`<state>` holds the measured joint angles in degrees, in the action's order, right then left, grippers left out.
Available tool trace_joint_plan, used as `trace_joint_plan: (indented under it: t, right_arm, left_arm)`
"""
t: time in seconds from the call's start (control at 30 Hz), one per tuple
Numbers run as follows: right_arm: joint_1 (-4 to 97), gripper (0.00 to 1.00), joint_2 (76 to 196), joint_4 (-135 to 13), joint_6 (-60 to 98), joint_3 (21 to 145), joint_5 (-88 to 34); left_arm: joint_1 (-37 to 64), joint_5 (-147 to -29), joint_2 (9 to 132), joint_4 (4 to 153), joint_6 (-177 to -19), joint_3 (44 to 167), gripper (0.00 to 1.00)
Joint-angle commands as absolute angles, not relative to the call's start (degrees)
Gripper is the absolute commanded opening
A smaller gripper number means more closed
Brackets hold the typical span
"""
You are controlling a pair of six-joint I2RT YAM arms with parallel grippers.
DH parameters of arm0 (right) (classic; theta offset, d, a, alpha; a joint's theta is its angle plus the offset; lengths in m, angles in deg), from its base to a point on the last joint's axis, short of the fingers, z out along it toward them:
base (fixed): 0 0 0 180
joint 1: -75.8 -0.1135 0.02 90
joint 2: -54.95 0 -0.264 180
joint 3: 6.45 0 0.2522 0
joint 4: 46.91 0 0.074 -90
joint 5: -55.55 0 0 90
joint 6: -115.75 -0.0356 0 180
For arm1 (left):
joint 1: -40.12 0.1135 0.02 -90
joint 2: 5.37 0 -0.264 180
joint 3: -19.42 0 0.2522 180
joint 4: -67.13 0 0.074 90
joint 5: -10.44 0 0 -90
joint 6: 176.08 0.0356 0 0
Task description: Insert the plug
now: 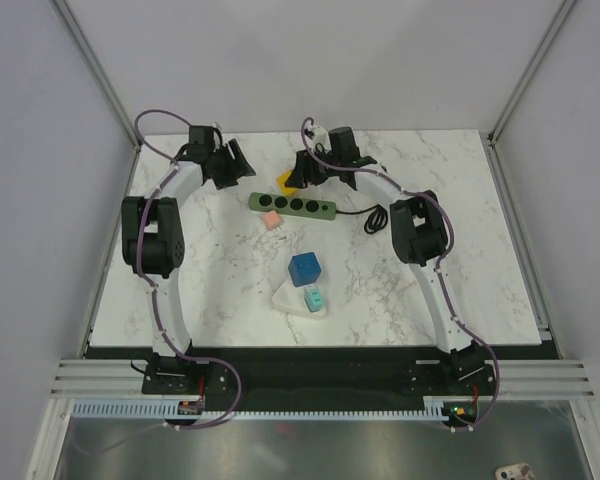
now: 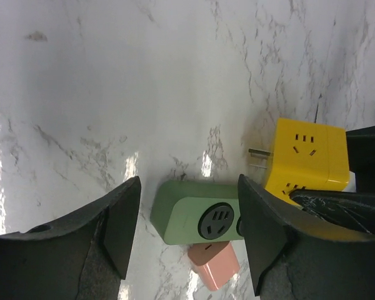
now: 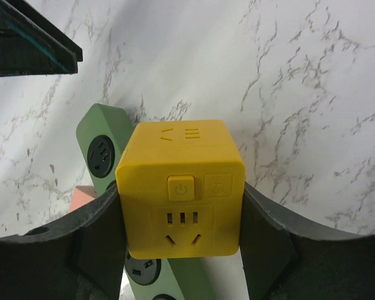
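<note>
**Yellow cube held beside the strip, not plugged in**

On your marble table [image 1: 430, 260] the green power strip [image 1: 293, 205] lies across the far middle. Your left gripper [image 2: 187, 231] hovers behind and to the left of its left end with its fingers apart and nothing between them. Your right gripper [image 3: 181, 215] is clamped on the yellow plug cube [image 3: 180, 181], just beside the strip's far edge, its prongs [image 2: 256, 159] bare. Nearer you sit a blue cube [image 1: 306, 268], a pink adapter [image 1: 271, 220] and a teal adapter [image 1: 316, 298].
</note>
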<state>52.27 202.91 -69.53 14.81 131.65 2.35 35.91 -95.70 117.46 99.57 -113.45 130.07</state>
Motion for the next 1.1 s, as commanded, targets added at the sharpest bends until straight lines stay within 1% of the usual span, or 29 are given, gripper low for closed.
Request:
trace_joint_plan:
  t: [0.0,0.07,0.2,0.23,0.27,0.37,0.4,0.47,0.5,0.53,0.67,0.87,1.0,1.07]
  right_arm:
    - [51.02,0.00,197.71,-80.42,21.00,127.74,1.00]
    - [51.10,0.00,194.98,-81.14,20.83,125.36,-2.61]
    - [51.19,0.00,187.06,-85.18,20.05,121.49,-10.44]
    - [51.28,0.00,185.83,-85.88,18.13,121.31,-15.85]
    - [51.19,0.00,184.43,-86.59,17.06,121.13,-18.43]
    - [51.28,0.00,180.55,-92.02,9.61,123.06,-28.62]
    - [51.19,0.00,180.11,-98.05,7.67,126.46,-30.65]
    - [51.02,0.00,180.72,-104.23,3.89,130.17,-32.33]
    - [50.41,0.00,181.42,-109.65,3.70,133.23,-32.51]
    - [49.88,0.00,181.69,-111.97,3.61,134.39,-32.95]
    - [47.86,0.00,183.18,-121.29,2.38,137.74,-36.64]
    - [44.70,0.00,183.44,-122.80,-0.52,137.74,-39.45]
    - [42.76,0.00,184.15,-122.63,-2.72,139.06,-42.00]
    - [41.88,0.00,184.41,-121.84,-3.33,139.41,-43.49]
  left_arm:
    - [35.99,-100.12,113.64,99.79,-111.74,125.83,0.70]
    - [35.90,-101.35,112.07,99.44,-112.44,122.41,0.68]
    - [35.37,-106.01,110.48,99.00,-113.23,118.53,0.61]
    - [35.11,-106.62,110.13,99.09,-113.76,117.22,0.60]
    - [34.59,-107.15,109.69,99.09,-114.11,116.60,0.59]
    - [33.97,-108.30,107.32,99.26,-114.46,113.88,0.59]
    - [34.14,-106.56,105.92,99.96,-114.38,113.26,0.60]
    - [34.40,-104.36,103.98,101.37,-114.20,111.85,0.62]
    - [34.49,-103.39,103.19,101.90,-113.77,111.50,0.67]
    - [34.49,-102.51,101.18,102.68,-113.07,111.41,0.69]
    - [34.49,-98.64,96.95,107.08,-110.34,111.67,0.72]
    - [34.49,-98.37,90.62,109.11,-108.57,106.49,0.72]
    - [34.32,-104.68,87.28,107.62,-109.63,101.14,0.72]
    - [34.32,-105.14,85.78,107.35,-109.80,99.81,0.72]
